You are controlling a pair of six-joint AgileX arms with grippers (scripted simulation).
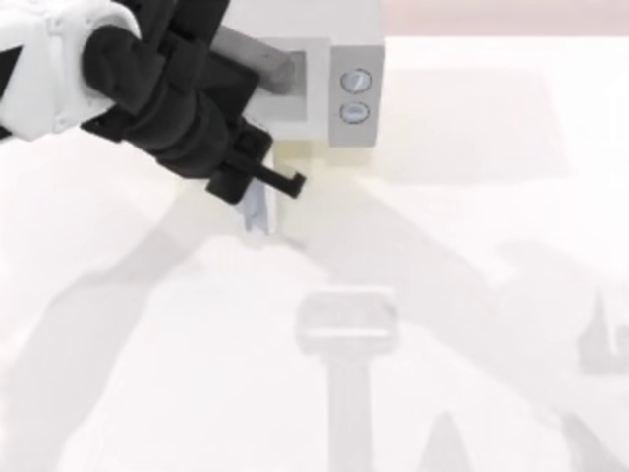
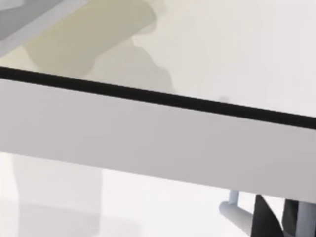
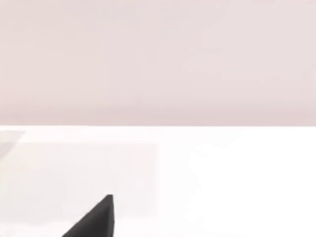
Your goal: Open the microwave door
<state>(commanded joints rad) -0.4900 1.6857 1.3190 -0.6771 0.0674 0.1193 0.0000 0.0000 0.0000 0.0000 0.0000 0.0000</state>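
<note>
White tabletop (image 1: 472, 295); left hand (image 1: 265, 192) hides most of microwave door (image 1: 257, 211).

The microwave (image 1: 329, 88) is a small light-grey box at the far edge of the table, a little left of the middle in the top view; its control panel sits at the right of its front, with two round knobs stacked one above the other; left of that panel the pale inner cavity shows, so the front stands open; the microwave door (image 1: 257, 208) is swung out toward the near side, seen almost edge-on from above as a thin pale-grey sliver in front of the cavity's left part; in the left wrist view the door (image 2: 148, 133) fills the frame as a broad flat light-grey band with a thin dark line along one edge.
</note>
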